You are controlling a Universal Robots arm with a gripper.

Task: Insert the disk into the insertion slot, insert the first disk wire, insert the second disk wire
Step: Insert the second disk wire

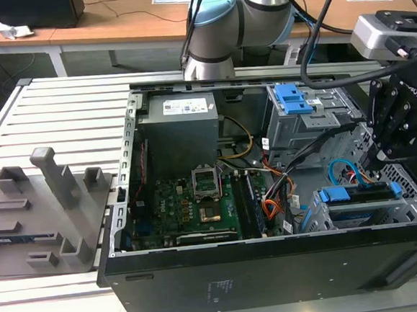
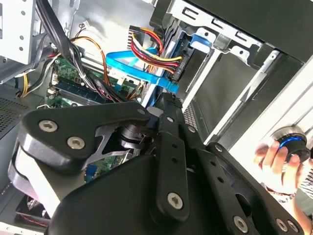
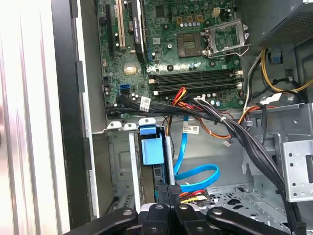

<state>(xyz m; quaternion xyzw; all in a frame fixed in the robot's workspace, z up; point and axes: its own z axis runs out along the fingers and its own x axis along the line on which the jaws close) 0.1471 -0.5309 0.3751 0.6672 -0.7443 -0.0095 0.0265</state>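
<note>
End effector [image 1: 377, 158] down at the drive bay, fingers pinched together at the rear of the seated disk [image 1: 361, 194].

Sat at about four o'clock inside the open computer case [image 1: 275, 266] in the exterior view, blue bracket showing, already in the insertion slot [image 1: 316, 220]. Looped in a light-blue curve just beside the fingertips, the second disk wire [image 3: 198, 172]; whether its plug was pinched, impossible to tell; the power plug of the red-yellow-black bundle [image 2: 151, 51] was not. Judged risks: plug tilted against the socket and jammed or bent; black cable bundle [image 3: 234, 129] at twelve o'clock snagged by the linkage; flat cable kinked under a finger.
</note>
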